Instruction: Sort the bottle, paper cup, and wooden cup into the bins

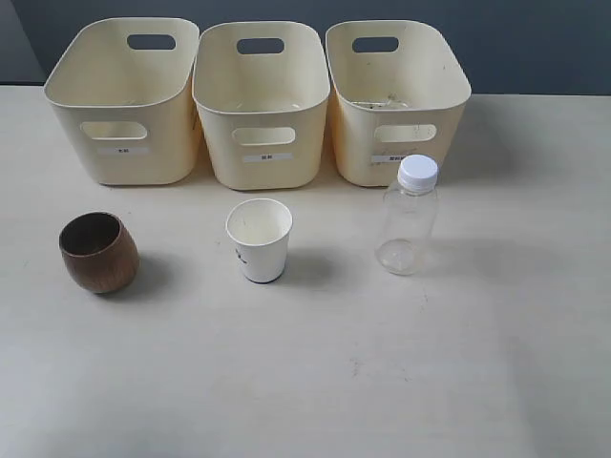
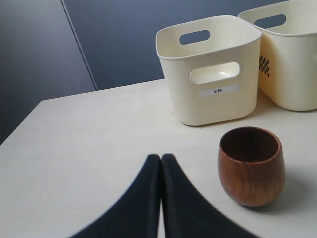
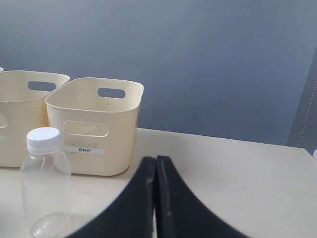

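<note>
Three cream bins stand in a row at the back: left bin (image 1: 122, 100), middle bin (image 1: 261, 103), right bin (image 1: 395, 95). In front of them stand the brown wooden cup (image 1: 97, 252), the white paper cup (image 1: 260, 239) and the clear bottle (image 1: 409, 216) with a white cap, all upright. Neither arm shows in the exterior view. My left gripper (image 2: 161, 157) is shut and empty, with the wooden cup (image 2: 251, 165) a little to one side before the left bin (image 2: 210, 69). My right gripper (image 3: 155, 159) is shut and empty, the bottle (image 3: 46, 183) off to its side.
The pale table (image 1: 315, 382) runs wide in front of the three objects. A dark blue wall (image 3: 198, 59) rises behind the bins. The table's far edge (image 2: 99, 91) lies just past the left bin.
</note>
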